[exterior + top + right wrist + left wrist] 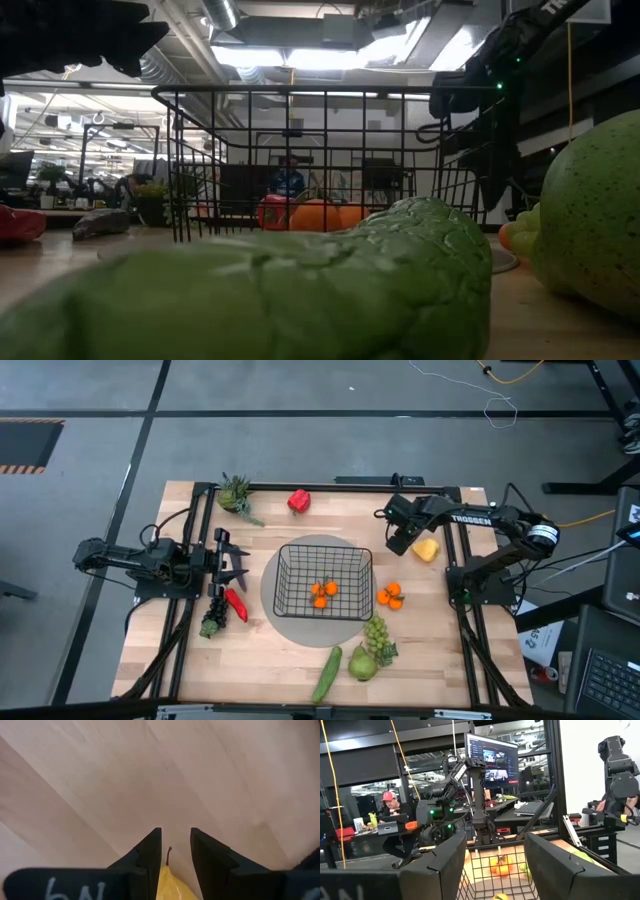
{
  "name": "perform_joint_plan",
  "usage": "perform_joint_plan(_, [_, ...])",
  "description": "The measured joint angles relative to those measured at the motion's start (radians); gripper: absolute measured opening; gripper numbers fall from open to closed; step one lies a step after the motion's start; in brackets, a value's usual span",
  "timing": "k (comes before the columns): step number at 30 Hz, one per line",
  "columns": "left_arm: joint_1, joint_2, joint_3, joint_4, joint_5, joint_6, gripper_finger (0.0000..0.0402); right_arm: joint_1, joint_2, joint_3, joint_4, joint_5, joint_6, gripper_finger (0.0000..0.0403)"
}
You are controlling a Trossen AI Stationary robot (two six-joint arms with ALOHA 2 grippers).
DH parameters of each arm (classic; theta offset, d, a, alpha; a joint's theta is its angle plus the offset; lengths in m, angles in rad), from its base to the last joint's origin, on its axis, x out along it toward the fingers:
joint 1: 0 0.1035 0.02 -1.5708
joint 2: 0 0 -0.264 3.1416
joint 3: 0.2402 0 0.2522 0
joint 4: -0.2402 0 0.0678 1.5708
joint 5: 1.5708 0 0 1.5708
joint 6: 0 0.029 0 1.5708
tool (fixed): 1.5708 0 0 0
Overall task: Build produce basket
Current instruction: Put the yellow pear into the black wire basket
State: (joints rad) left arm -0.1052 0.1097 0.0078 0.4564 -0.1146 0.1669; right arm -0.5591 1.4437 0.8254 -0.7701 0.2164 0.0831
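**benchwatcher:** So the yellow fruit (427, 549) sits on the table over on the right side, past the basket's right wall and toward the far edge. The right gripper (175, 851) has its fingers above the table, not yet gripping it, narrowed to less than the fruit's width. In the right wrist view the little stem pokes up in the gap between the fingers, but I'd say it isn't gripped yet. It's still on the wood.

**meshhead:** Which way is it lying?

**benchwatcher:** From overhead it looks pear-ish, long axis roughly running along the gripper's reach, with the stem end short of the fingertips and the fat end back under the wrist. Rough read though, the arm covers part of it.

**meshhead:** And the step?

**benchwatcher:** I'd say it's the grab stage for this piece. The basket (283, 586) is mid-table with only the oranges (323, 592) in it. The next move probably needs a grip on the fruit, a lift high enough to clear the wire rim, then a swing left over the opening before letting go.

**meshhead:** Other arm?

**benchwatcher:** Left gripper (236, 563) is parked at the basket's left side, fingers partly open, nothing in them. A red pepper (236, 605) lies just by it.
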Motion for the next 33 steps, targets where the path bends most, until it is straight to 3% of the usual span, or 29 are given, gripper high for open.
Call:
perform_joint_plan(8, [0.0, 0.0, 0.0, 0.0, 0.0, -0.001, 0.0197, 0.0, 0.0, -0.043, 0.085, 0.0, 0.069, 0.017])
perform_joint_plan(13, [0.0, 0.0, 0.0, 0.0, 0.0, -0.002, 0.0197, -0.002, 0.0, -0.047, 0.036, 0.0, 0.069, 0.0206])
perform_joint_plan(26, [0.0, 0.0, 0.0, -0.022, 0.0, -0.009, 0.0197, -0.002, 0.003, -0.047, -0.011, -0.033, 0.072, 0.0192])
perform_joint_plan(33, [0.0, 0.0, 0.0, -0.022, 0.0, -0.017, 0.0197, -0.001, 0.076, -0.047, -0.006, -0.013, 0.069, 0.0189])
